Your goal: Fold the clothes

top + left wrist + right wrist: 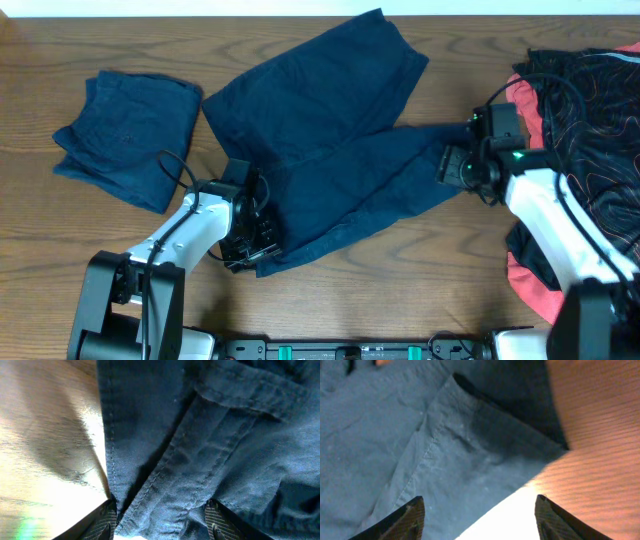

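Clothes point(330, 140): one navy pair lay spread flat mid-table point(400, 290), one leg toward the far edge, the other toward your right. A second, folded navy pair point(125, 135) sat almost touching it on the left, and a black-and-red pile point(590, 110) on the far right. Your left gripper point(250, 243) was down on the spread pair's near-left edge. Its wrist view showed a stitched seam point(170, 455) running between the fingers point(107, 520), which stood partly apart; I couldn't tell if they pinched the cloth. Your right gripper point(453, 165) sat at the end of the right leg, jaws wide, gripping nothing, with the hem corner point(520, 445) just ahead of them.
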Action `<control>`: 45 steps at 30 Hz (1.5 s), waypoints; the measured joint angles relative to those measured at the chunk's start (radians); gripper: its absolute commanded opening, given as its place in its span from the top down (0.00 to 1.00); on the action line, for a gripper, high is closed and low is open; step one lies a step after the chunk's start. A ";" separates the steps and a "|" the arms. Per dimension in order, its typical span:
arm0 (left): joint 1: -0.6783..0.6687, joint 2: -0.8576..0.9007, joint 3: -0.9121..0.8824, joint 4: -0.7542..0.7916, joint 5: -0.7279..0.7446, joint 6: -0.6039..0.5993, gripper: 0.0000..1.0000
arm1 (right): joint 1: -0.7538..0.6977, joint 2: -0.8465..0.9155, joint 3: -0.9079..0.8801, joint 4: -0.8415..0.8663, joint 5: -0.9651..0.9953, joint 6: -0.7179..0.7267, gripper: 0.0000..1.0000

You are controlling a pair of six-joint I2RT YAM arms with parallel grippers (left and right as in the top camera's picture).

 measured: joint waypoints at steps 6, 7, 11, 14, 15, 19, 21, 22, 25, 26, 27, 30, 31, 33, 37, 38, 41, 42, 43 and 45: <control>0.000 0.000 0.000 0.002 -0.009 0.000 0.41 | 0.000 0.155 0.085 0.097 -0.069 0.099 0.29; 0.000 0.000 0.000 0.002 -0.009 0.000 0.41 | 0.000 0.171 0.092 0.119 -0.079 0.117 0.29; 0.000 0.000 0.000 0.002 -0.010 0.000 0.41 | 0.002 0.232 0.101 0.215 -0.110 0.183 0.31; 0.000 0.000 0.000 0.001 -0.012 0.000 0.41 | 0.005 0.276 0.101 0.223 -0.114 0.239 0.32; 0.000 0.000 0.000 0.001 -0.011 0.000 0.41 | 0.005 0.289 0.101 0.231 -0.114 0.253 0.33; 0.000 0.000 0.000 0.002 -0.012 0.000 0.41 | 0.005 0.325 0.102 0.262 -0.115 0.290 0.46; 0.000 0.000 0.000 0.002 -0.012 0.000 0.41 | 0.005 0.325 0.103 0.264 -0.117 0.303 0.61; 0.000 0.000 0.000 0.002 -0.012 0.000 0.41 | 0.005 0.327 0.103 0.263 -0.116 0.306 0.72; 0.000 0.000 0.000 0.002 -0.012 0.000 0.41 | 0.005 0.330 0.103 0.256 -0.117 0.315 0.98; 0.000 0.000 0.000 0.002 -0.012 0.000 0.41 | 0.005 0.330 0.103 0.252 -0.117 0.315 0.99; 0.000 0.000 0.000 0.001 -0.012 0.000 0.41 | 0.005 0.330 0.103 0.244 -0.116 0.322 0.99; 0.000 0.000 0.000 0.001 -0.012 0.000 0.41 | 0.005 0.330 0.103 0.224 -0.116 0.324 0.99; 0.000 0.000 0.000 0.001 -0.012 0.000 0.41 | 0.005 0.330 0.103 0.216 -0.116 0.321 0.99; 0.000 0.000 0.000 0.001 -0.012 0.000 0.41 | 0.005 0.323 0.103 0.196 -0.115 0.307 0.99; 0.000 0.000 0.000 0.001 -0.012 0.000 0.43 | 0.003 0.256 0.103 0.101 -0.097 0.260 0.99; 0.000 0.000 0.000 0.001 -0.012 0.001 0.44 | 0.003 0.224 0.103 0.066 -0.084 0.246 0.99; 0.004 0.000 0.000 -0.015 -0.012 0.011 0.45 | 0.003 0.104 0.106 -0.085 -0.027 0.203 0.99; 0.008 -0.001 0.002 -0.027 -0.011 0.016 0.45 | 0.002 0.061 0.110 -0.144 0.000 0.194 0.99; 0.012 -0.003 0.003 -0.040 -0.012 0.023 0.45 | 0.001 0.028 0.112 -0.205 0.024 0.186 0.99; 0.022 -0.013 0.007 -0.055 -0.012 0.027 0.38 | 0.000 -0.010 0.114 -0.307 0.062 0.174 0.99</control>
